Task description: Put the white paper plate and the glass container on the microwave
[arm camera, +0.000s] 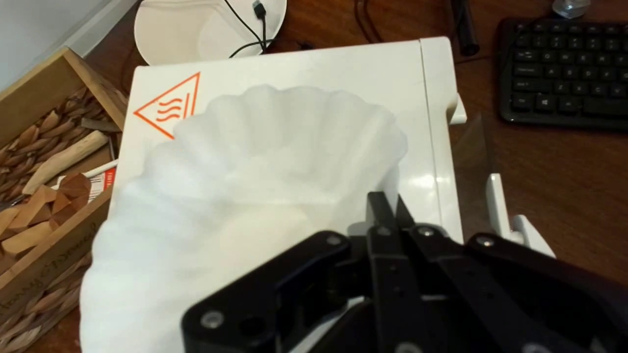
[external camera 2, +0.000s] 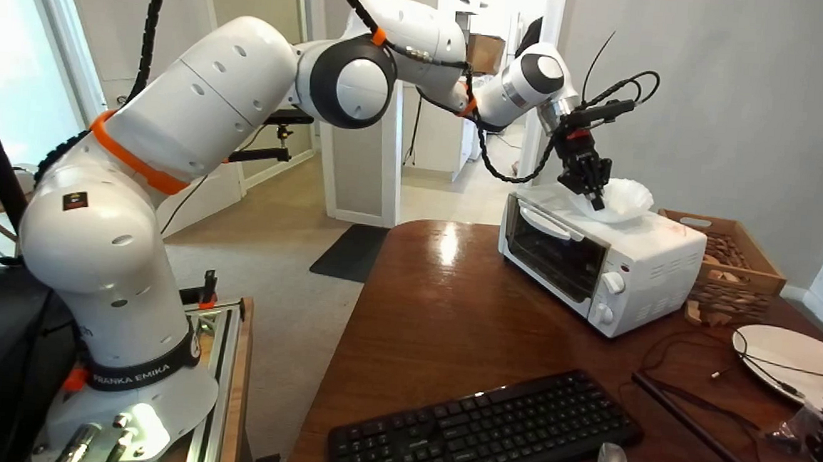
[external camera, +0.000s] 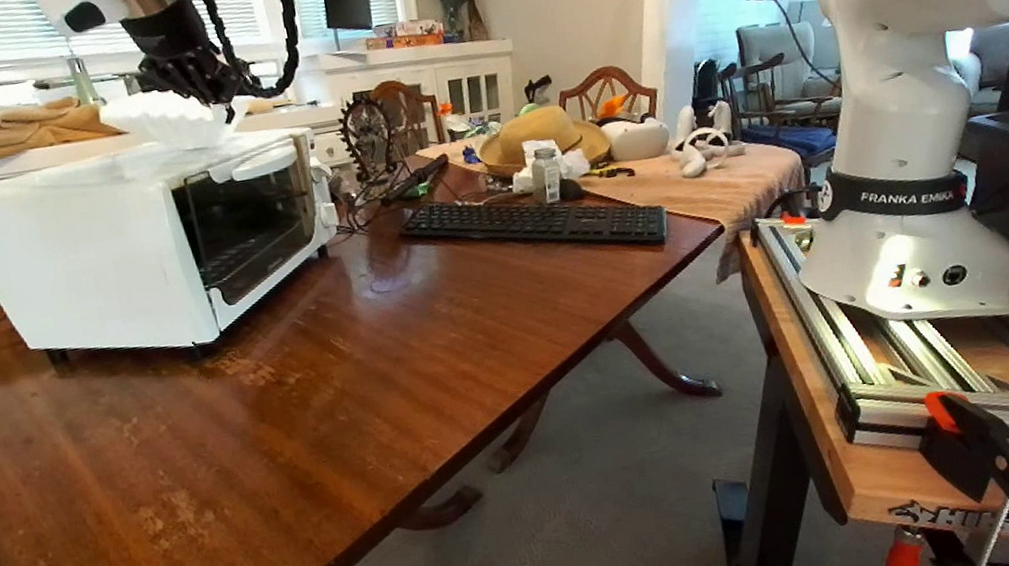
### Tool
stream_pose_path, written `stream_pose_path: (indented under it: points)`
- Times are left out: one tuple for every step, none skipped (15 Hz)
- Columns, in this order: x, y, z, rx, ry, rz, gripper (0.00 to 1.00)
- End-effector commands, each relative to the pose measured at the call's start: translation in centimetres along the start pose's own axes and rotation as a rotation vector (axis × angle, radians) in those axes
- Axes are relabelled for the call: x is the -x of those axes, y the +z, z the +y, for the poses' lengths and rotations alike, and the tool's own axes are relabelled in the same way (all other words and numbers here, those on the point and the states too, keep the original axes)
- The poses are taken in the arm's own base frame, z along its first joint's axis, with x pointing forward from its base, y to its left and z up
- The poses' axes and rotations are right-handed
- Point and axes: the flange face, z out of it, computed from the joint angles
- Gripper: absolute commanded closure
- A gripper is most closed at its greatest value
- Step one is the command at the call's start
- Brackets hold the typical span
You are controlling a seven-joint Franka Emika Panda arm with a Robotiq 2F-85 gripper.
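Our hand (arm camera: pixel 391 205) grips the rim of the white paper plate (arm camera: pixel 240 220), its 2 jaws pinched narrow. Below the hand we see the microwave (external camera 2: pixel 598 267) on the bench (external camera 2: pixel 442 318); we cannot tell whether the plate touches it. Well apart from the hand, the glass container (external camera: pixel 546 178) stands upright beside the keyboard (external camera: pixel 535 222).

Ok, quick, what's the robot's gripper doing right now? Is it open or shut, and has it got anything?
Gripper: closed, holding the fluted white paper plate by its edge.
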Motion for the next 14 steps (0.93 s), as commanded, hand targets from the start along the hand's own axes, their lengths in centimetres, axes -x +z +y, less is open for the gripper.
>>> stream_pose_path:
  points:
    - [0.0, -0.5, 0.1, -0.007, 0.026, -0.029, 0.72]
    - [0.6, -1.1, 0.1, 0.001, 0.032, -0.037, 0.67]
    - [1.1, -1.7, 0.2, 0.010, 0.040, -0.049, 0.58]
    - [2.0, -2.6, 0.3, 0.025, 0.054, -0.060, 0.51]
    - [2.7, -3.4, 0.4, 0.037, 0.064, -0.065, 0.42]
    - [3.6, -4.3, 0.4, 0.046, 0.075, -0.062, 0.35]
    - [4.4, -5.2, 0.4, 0.056, 0.083, -0.056, 0.29]
    - [5.2, -6.0, 0.5, 0.070, 0.092, -0.042, 0.20]
    - [6.0, -6.9, 0.4, 0.070, 0.096, -0.012, 0.13]
    - [7.0, -7.6, 0.3, 0.080, 0.121, 0.011, 0.05]
    - [8.3, -8.0, 0.3, 0.096, 0.178, 0.032, 0.00]
    - [9.4, -8.3, 0.2, 0.108, 0.247, 0.049, 0.00]
    - [10.6, -8.3, 0.0, 0.117, 0.302, 0.071, 0.00]
    - [11.5, -8.4, -0.3, 0.121, 0.353, 0.091, 0.00]
